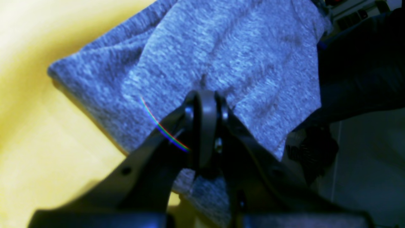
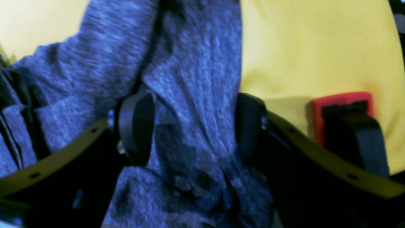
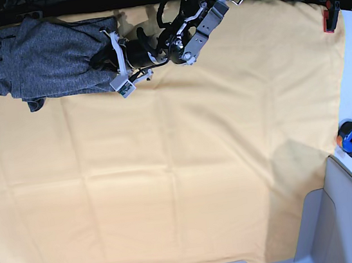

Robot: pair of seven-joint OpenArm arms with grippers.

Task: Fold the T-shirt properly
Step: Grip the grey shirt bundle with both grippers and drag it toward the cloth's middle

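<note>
Lying bunched at the far left corner of the yellow cloth [image 3: 189,181], T-shirt [image 3: 37,59] long axis left-right | left gripper [image 1: 205,95] clamped on its fabric | right gripper [image 2: 193,126] jaws apart, straddling fabric

We see the dark grey T-shirt [image 3: 37,59] bunched at the far left corner of the yellow-orange table cloth [image 3: 183,189]. One arm reaches in from the top, its gripper [image 3: 120,64] at the shirt's right edge. A tape measure [image 3: 350,136] lies off the cloth's right side, and red clamps [image 3: 329,19] pin its corners
</note>
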